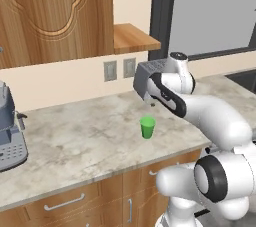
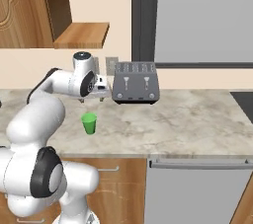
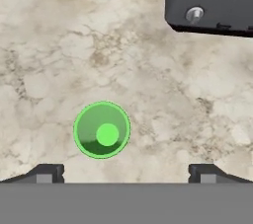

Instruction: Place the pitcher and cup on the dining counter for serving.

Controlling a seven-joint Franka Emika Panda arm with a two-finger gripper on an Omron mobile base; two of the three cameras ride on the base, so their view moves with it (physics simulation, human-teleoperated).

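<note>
We see the cup (image 1: 147, 127) standing upright on the marble table (image 1: 75, 141), nearer its front edge than its back edge. Our gripper (image 3: 126, 173) hovers above it, jaws spread wide and empty, with the toaster (image 2: 135, 89) near the back edge.

bright green cup (image 3: 102, 130); beige-grey veined marble counter (image 3: 59, 45); dark grey toaster (image 2: 135, 89).

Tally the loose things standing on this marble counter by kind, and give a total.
Green cup: 1
Toaster: 1
Grey coffee machine: 1
Total: 3
</note>
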